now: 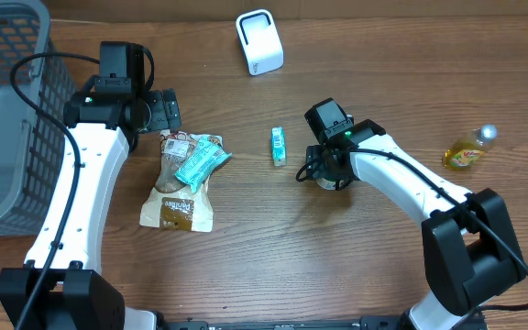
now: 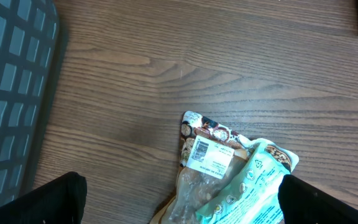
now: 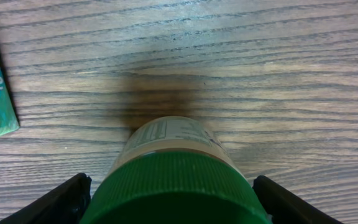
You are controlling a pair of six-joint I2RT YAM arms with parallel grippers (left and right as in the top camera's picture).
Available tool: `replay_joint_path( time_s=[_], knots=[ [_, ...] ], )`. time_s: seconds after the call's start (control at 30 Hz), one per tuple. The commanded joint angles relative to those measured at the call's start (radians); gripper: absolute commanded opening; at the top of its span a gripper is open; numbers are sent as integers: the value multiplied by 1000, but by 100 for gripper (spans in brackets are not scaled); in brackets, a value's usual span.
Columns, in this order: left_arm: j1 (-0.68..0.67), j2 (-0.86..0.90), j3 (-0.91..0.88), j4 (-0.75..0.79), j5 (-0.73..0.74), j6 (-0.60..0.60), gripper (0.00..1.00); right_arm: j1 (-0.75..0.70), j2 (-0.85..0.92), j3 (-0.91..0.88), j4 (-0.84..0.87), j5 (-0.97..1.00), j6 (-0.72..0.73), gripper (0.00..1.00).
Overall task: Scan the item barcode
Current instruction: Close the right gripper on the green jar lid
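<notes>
We saw the left gripper (image 2: 182,199) spread wide, its dark fingers (image 2: 55,199) at the bottom corners of the view. Between them a brown snack bag (image 2: 204,130) lay on the wooden table (image 2: 197,56), its printed white label (image 2: 207,157) facing up. A teal packet (image 2: 253,186) overlapped the bag's right side. A grey basket (image 2: 11,93) filled the left edge.

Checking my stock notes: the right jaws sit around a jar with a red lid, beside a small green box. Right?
No. The right wrist view shows the lid is green, not red. The right jaws do sit around the jar, beside a small green box.
</notes>
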Motion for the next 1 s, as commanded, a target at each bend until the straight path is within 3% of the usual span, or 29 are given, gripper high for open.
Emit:
replay_joint_path(
  time_s=[0.0,0.53,0.77,0.97],
  knots=[
    [5,-8,7,2,-14,12,100,-5,3,-8,6,-1,1,79],
    [5,-8,7,2,-14,12,100,-6,3,-41,80,0,0,79],
    [5,-8,7,2,-14,12,100,-6,3,-41,65,0,0,70],
    [5,-8,7,2,-14,12,100,-6,3,-41,64,0,0,71]
  ],
)
